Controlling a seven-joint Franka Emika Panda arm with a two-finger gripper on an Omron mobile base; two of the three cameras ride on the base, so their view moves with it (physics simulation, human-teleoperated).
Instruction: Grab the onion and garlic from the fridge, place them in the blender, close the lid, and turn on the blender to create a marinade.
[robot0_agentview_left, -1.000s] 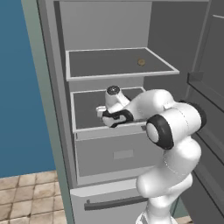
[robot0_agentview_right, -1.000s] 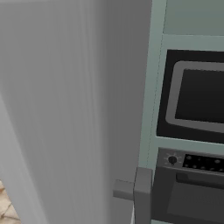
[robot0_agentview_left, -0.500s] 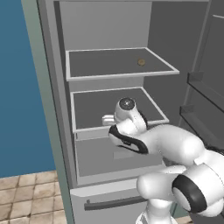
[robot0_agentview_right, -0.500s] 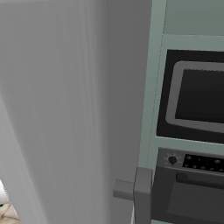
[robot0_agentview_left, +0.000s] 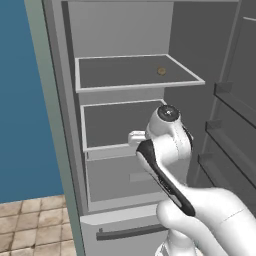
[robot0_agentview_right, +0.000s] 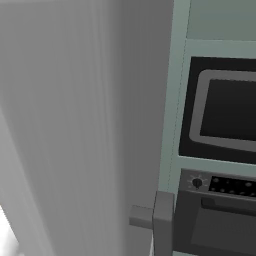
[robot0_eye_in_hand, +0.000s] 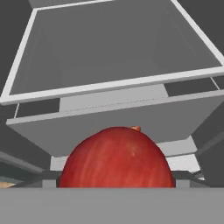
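onion (robot0_eye_in_hand: 117, 157): glossy red, streaked ball, grasped between fingers
garlic (robot0_agentview_left: 161, 71): small tan lump on top shelf
fridge (robot0_agentview_left: 125, 75): flat matte grey shelves

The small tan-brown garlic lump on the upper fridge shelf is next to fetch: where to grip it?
Probably pinch the garlic across its rounded middle, entering from the open front above the flat grey shelf; it lies alone, right of centre.

No readable text, labels, brands or numbers found. Oven control panel (robot0_agentview_right: 220, 186) carried small pale marks beside knob (robot0_agentview_right: 197, 183); too blurred to read as characters.
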